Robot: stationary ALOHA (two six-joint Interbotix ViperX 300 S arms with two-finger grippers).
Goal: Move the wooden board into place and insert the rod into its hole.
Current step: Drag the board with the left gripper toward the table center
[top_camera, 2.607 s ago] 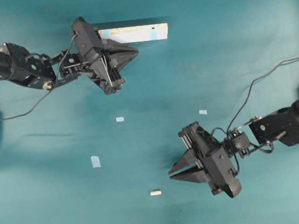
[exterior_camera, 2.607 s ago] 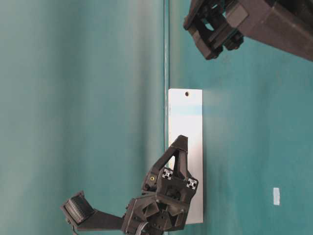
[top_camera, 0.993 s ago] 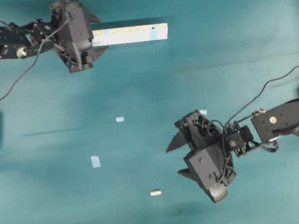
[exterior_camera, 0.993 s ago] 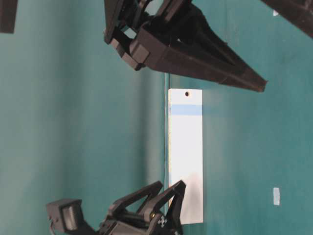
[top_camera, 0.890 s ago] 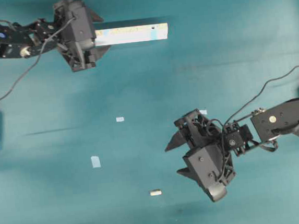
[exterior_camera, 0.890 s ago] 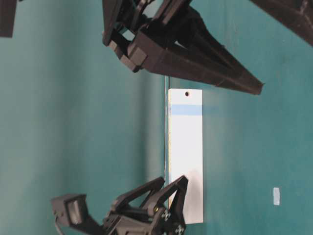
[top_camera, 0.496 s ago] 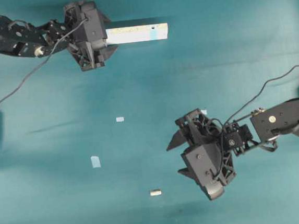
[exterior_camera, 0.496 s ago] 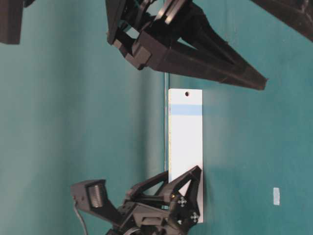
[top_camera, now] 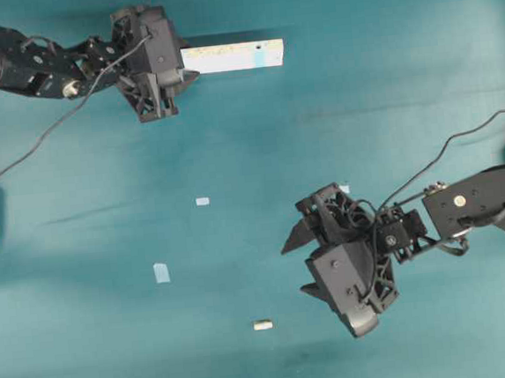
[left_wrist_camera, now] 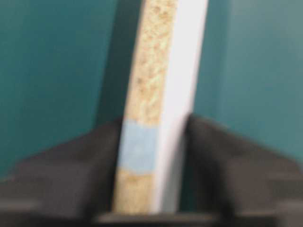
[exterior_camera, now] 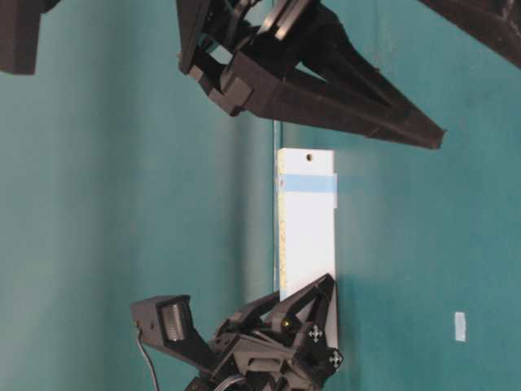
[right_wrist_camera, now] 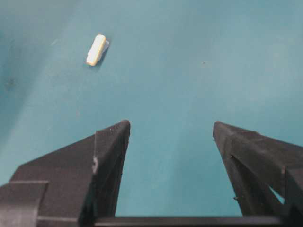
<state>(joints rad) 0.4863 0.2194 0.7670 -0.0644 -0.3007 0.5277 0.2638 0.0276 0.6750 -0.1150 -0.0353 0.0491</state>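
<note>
Step in hand: securing long pale chipboard-edged wooden board (top_camera: 232, 56) — left gripper (left_wrist_camera: 151, 156) clenched on its end, far from hole (top_camera: 259, 44). Next: drag board into place. Right gripper (right_wrist_camera: 170, 137) spread, empty; tiny cream cylindrical rod (right_wrist_camera: 96, 49) ahead-left on teal table (top_camera: 404, 96) — 1 reach away.

Evenly and brightly lit from above across the teal table (top_camera: 419, 68), with soft, faint shadows beneath both arms and a thin dark band along the wooden board (top_camera: 232, 56). Overhead view sharp and without glare. Table-level view paler down its left side, deeper teal toward the right. Left wrist view strongly blurred, the board's speckled edge and the dark fingers (left_wrist_camera: 71, 179) smeared. Right wrist view crisp near the rod (right_wrist_camera: 96, 49), slightly soft at the lower corners
</note>
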